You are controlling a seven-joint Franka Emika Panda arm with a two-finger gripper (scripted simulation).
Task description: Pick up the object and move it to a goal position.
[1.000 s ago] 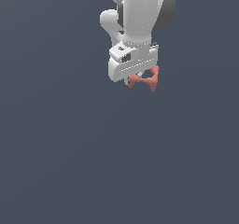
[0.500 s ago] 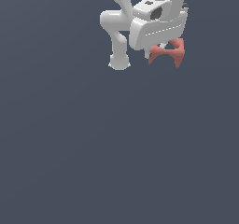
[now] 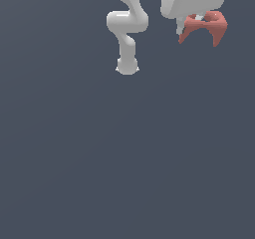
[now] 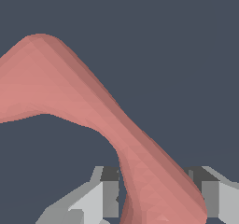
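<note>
In the exterior view, the white jointed robot arm (image 3: 127, 31) rises from its round base, bends and runs off the top edge. To the exterior view's right, the white gripper (image 3: 198, 18) clamps the small salmon-red matte pronged object (image 3: 204, 28) aloft, prongs pointing down. The wrist view shows grey fingers (image 4: 103, 195) pressed against it (image 4: 140, 171).

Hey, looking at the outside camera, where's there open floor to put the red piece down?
Nearly all of the dark floor is bare: everything under the arm's base to the picture's lower edge, plus the exterior view's whole left side. The only crowding is at the upper right, where the tool holds the red piece beside the arm.
</note>
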